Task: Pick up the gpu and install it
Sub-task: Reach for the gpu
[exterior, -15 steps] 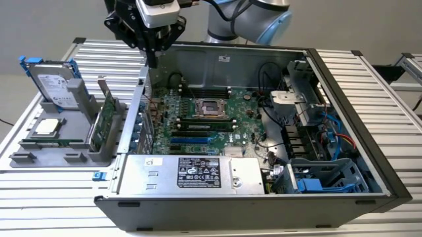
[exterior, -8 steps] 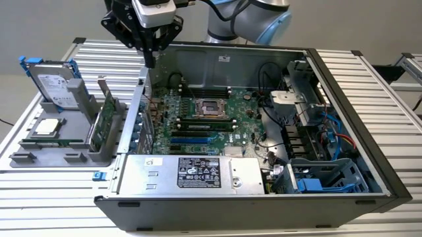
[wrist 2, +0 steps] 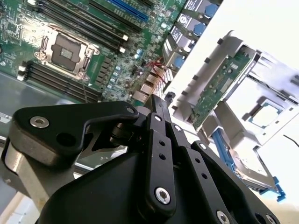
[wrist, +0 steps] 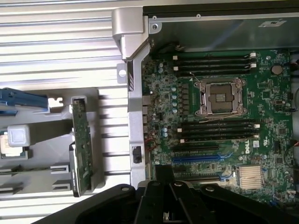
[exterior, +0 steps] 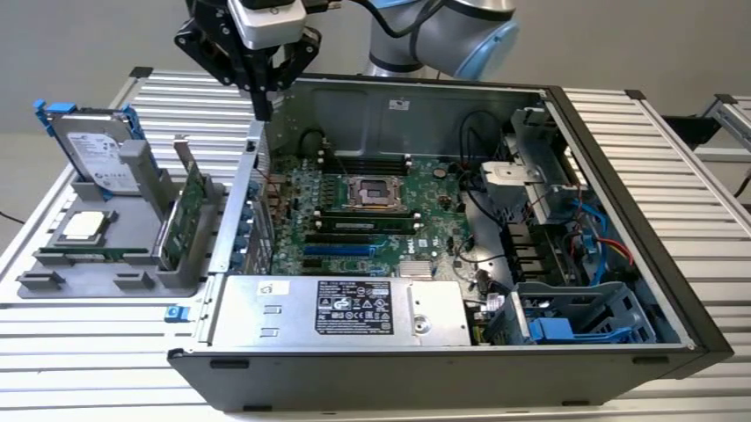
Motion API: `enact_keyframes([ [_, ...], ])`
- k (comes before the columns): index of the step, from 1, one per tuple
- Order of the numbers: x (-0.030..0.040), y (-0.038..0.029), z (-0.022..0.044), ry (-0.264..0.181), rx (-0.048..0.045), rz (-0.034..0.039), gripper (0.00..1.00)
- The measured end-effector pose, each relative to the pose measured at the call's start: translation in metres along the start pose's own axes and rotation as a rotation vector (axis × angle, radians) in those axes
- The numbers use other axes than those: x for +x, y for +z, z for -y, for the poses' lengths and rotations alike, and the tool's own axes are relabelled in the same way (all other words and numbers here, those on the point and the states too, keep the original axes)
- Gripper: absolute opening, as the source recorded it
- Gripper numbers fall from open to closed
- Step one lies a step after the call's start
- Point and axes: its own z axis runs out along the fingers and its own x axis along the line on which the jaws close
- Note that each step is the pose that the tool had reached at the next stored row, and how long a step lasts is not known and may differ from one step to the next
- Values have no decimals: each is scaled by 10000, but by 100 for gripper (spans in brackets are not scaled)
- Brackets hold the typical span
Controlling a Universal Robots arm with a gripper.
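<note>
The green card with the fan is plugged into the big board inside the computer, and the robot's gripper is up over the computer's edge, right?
Not quite. The gpu isn't plugged in: the exterior view shows it standing upright in the gray holder outside the computer case. The gripper does hang over the case's edge.

Arm [exterior: 452, 35] raised, gripper [exterior: 266, 109] pointed down.
The fingers [wrist 2: 159, 114] are pressed together; nothing is gripped.
</note>
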Motion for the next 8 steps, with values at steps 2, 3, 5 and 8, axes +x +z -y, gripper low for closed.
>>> enact_keyframes([
  [2,10,0,1,0,0,0,0],
  [3,16,0,1,0,0,0,0],
  [5,26,-1,2,0,0,0,0],
  [8,43,-1,3,0,-1,0,0],
])
